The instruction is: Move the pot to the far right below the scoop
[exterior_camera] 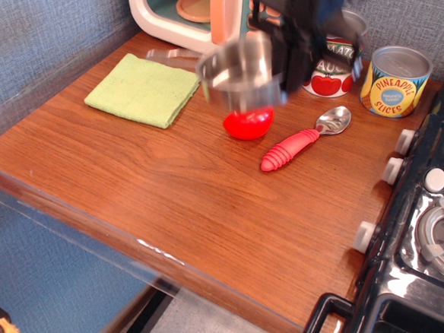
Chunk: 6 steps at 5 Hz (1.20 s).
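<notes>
In the single overhead view, the pot (239, 80) hangs in the air above the wooden counter (189, 202), blurred, tilted, directly over the red bowl-like piece (248, 123). Its long wire handle (173, 55) runs out to the left, so the long axis lies roughly left to right, pointing toward the left wall. The gripper (294, 61) is a dark smear at the pot's right rim; it carries the pot, with the jaws apparently clamped on the rim, though blur hides the fingers themselves.

The arm covers part of the tomato sauce can (327, 75); much of its label shows. The pineapple can (395, 81) stands clear beside it. The scoop (304, 141), with red grip and metal bowl, lies on the counter right of the pot. A green cloth (143, 90) lies flat at left. A black toy stove (423, 226) is cut off at the right edge; grey-blue fabric walls stand behind
</notes>
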Tool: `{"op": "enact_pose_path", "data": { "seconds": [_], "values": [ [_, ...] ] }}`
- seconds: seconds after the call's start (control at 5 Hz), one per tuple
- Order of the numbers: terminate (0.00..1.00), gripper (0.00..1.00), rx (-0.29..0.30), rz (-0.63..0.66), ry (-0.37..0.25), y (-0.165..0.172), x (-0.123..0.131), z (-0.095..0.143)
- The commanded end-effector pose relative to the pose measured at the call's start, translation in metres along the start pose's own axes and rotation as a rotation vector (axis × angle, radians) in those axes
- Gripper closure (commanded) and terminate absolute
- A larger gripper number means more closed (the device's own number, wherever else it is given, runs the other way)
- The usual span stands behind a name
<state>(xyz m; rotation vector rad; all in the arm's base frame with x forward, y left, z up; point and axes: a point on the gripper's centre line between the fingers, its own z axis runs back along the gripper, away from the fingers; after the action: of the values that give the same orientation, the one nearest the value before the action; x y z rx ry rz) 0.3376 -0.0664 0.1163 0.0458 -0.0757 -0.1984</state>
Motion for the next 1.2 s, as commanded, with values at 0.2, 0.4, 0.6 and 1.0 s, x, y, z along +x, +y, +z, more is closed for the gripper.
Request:
{"op": "enact_pose_path", "data": {
  "seconds": [0.2, 0.4, 0.6, 1.0],
  "values": [
    [0.00, 1.00, -0.071, 0.018, 0.108, -0.066, -0.050, -0.013],
    [0.00, 1.00, -0.067, 0.095, 0.140, -0.060, -0.052, -0.025],
    [0.00, 1.00, -0.028, 0.140, 0.181, -0.053, -0.071, -0.026],
    [0.00, 0.00, -0.054, 0.152, 0.194, -0.054, -0.078, -0.027]
  ]
}}
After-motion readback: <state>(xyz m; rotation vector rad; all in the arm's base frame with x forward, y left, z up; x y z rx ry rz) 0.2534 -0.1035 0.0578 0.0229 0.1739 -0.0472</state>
